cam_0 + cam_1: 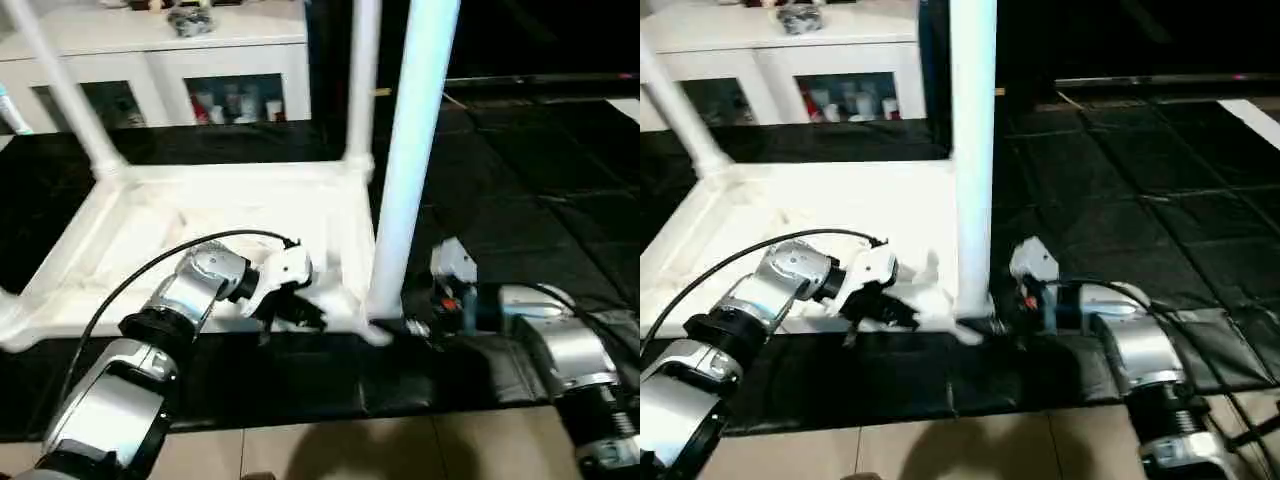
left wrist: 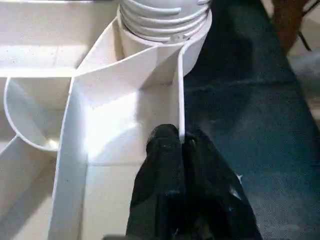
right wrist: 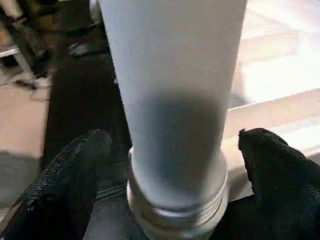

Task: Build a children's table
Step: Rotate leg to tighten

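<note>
The children's table lies upside down on the black mat, its white ribbed top (image 1: 240,175) facing up. Three white legs stand in its corner sockets: far left (image 1: 60,90), far right (image 1: 362,80) and near right (image 1: 410,150). My left gripper (image 2: 181,137) is shut on the thin rim wall (image 2: 179,90) of the top, just beside the near right socket (image 2: 162,20). My right gripper (image 3: 175,145) is open at the base of the near right leg (image 3: 175,75). One black finger (image 3: 75,170) stands on each side of that leg, apart from it.
A white glass-door cabinet (image 1: 150,40) stands behind the table. Black mat (image 1: 520,200) stretches to the right and back. Tan floor tiles (image 1: 330,450) run along the near edge. A black cable (image 1: 150,265) loops over my left forearm.
</note>
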Motion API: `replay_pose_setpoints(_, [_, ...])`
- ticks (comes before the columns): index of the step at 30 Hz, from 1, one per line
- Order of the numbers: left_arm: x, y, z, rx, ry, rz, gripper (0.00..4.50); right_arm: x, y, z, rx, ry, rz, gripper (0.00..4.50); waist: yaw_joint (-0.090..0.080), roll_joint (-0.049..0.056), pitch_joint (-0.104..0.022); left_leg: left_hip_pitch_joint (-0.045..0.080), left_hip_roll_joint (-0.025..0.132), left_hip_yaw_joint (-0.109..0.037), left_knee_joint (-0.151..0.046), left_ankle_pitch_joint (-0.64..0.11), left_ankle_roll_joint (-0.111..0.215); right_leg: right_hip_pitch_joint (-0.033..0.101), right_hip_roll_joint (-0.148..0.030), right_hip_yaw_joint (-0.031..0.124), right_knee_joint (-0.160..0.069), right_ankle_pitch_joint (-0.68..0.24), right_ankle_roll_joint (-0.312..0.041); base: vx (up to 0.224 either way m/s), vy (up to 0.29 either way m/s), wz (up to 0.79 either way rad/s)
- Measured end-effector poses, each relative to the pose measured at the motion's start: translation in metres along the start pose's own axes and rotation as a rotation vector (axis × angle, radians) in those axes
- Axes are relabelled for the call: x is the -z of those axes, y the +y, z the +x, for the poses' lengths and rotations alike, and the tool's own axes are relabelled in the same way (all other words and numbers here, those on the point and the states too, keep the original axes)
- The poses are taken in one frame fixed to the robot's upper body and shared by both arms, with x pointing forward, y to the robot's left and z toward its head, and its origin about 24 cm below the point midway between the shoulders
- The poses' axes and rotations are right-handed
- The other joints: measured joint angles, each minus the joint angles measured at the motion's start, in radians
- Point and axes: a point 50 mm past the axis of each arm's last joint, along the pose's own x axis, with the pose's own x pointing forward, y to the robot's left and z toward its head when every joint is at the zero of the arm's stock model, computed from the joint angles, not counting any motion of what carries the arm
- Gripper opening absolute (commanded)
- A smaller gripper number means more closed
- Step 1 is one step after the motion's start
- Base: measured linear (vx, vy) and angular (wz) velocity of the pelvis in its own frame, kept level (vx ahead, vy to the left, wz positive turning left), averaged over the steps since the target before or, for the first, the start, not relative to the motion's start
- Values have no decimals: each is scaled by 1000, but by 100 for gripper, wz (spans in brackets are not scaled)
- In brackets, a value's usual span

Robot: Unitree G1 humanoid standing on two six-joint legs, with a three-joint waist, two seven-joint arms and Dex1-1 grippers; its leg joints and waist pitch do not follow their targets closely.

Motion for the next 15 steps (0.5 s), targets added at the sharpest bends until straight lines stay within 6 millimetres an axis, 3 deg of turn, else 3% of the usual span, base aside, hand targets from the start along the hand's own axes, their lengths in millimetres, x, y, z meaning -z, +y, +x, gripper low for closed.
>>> replay_pose_setpoints(15, [0, -2, 0, 41, 17, 38, 0, -10, -3, 3, -133, -1, -5, 313, 5, -2, 0, -1, 0, 0, 0, 0, 0, 0, 0, 0, 0, 0, 0, 0, 0, 0])
